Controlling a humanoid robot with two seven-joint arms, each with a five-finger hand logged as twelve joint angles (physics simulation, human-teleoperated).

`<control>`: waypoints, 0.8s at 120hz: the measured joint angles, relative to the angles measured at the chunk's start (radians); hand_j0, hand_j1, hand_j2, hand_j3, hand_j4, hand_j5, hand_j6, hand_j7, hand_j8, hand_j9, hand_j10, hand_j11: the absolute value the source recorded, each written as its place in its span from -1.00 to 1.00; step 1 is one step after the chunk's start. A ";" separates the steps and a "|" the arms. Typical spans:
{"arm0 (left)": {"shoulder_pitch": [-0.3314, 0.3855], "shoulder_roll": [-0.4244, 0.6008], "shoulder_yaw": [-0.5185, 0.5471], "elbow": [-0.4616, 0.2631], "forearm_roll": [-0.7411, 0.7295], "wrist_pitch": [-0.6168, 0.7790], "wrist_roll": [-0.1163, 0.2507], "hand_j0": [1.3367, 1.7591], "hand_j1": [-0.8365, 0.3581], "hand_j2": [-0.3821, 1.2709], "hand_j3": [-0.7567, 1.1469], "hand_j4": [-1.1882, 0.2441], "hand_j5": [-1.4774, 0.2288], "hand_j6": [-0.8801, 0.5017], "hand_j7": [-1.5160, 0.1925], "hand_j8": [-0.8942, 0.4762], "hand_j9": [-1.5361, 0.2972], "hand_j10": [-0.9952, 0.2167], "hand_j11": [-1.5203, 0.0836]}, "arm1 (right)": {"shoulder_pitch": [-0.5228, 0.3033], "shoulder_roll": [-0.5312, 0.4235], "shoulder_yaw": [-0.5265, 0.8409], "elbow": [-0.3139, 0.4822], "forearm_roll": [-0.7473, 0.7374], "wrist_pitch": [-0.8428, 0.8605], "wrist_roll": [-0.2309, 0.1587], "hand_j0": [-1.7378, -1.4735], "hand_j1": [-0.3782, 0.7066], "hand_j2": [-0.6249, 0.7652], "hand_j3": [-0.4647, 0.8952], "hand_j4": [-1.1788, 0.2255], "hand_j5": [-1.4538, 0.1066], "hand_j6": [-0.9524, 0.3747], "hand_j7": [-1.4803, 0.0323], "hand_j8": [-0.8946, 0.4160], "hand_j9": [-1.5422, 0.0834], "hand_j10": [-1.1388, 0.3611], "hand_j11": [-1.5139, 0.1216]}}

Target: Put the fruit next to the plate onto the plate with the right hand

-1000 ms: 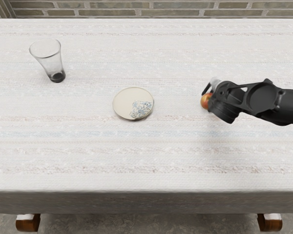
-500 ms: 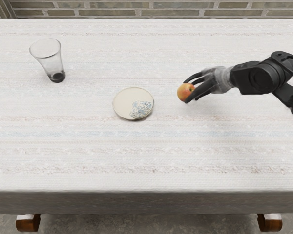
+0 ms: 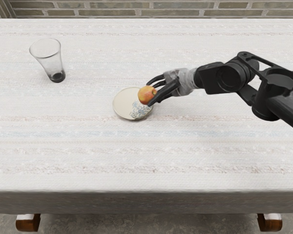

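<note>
Shifting leftward, fruit point(image 3: 146, 93) over plate point(image 3: 121, 103) (fingers point(image 3: 163, 91) curled)

— What's on the bench point(image 3: 185, 156) right now?
— Pale top, faint stripes. A clear glass point(image 3: 48, 59) stands upright at the far left. A small round plate point(image 3: 123, 102) lies flat near the middle, well apart from the glass.

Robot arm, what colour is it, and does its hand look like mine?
The right arm is black, made of chunky round joints joined by open brackets. Its wrist has a pale grey cuff. The right hand has thin dark fingers, a bit like yours but skinnier.
</note>
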 joint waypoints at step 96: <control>-0.001 0.000 0.000 0.000 0.000 0.000 0.000 0.52 0.98 -0.54 -0.21 0.66 0.73 0.27 0.77 0.31 0.68 0.64 0.90 | -0.119 -0.378 0.178 -0.020 0.178 0.278 0.000 -0.39 -0.81 -0.06 -0.32 0.56 0.70 0.35 0.80 0.26 0.75 0.40 0.70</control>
